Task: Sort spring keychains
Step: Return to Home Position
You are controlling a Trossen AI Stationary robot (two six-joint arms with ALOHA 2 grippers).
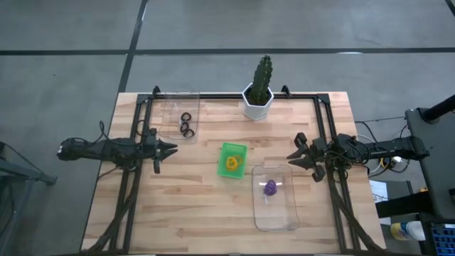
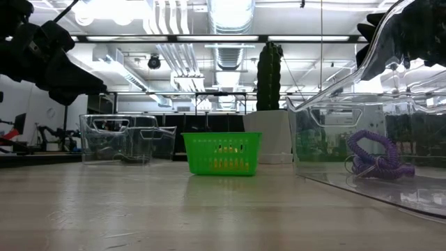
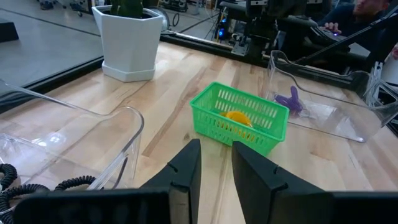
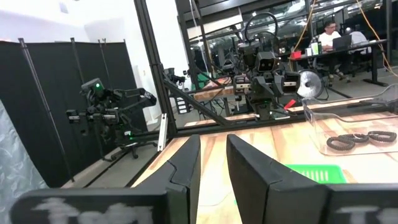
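A: Where are your claws?

B: Your left claw (image 1: 173, 148) hangs over the tabletop's (image 1: 199, 210) left side, just beside the left clear bin (image 1: 173, 114). Its fingers are drawn nearly together and grip nothing. Your right claw (image 1: 290, 158) hangs over the right side, near the right clear bin (image 1: 279, 213). It is pinched close too, and empty.

A: And your keychains?

B: The black keychains (image 1: 187, 125) lie in the left clear bin. The orange keychains (image 1: 232, 163) lie in the green bin (image 1: 233, 146) at the middle. The purple keychains (image 1: 271, 188) lie in the right clear bin.

A: Anything else on your tabletop?

B: A cactus pot (image 1: 257, 105) stands at the far edge, between the two arms.
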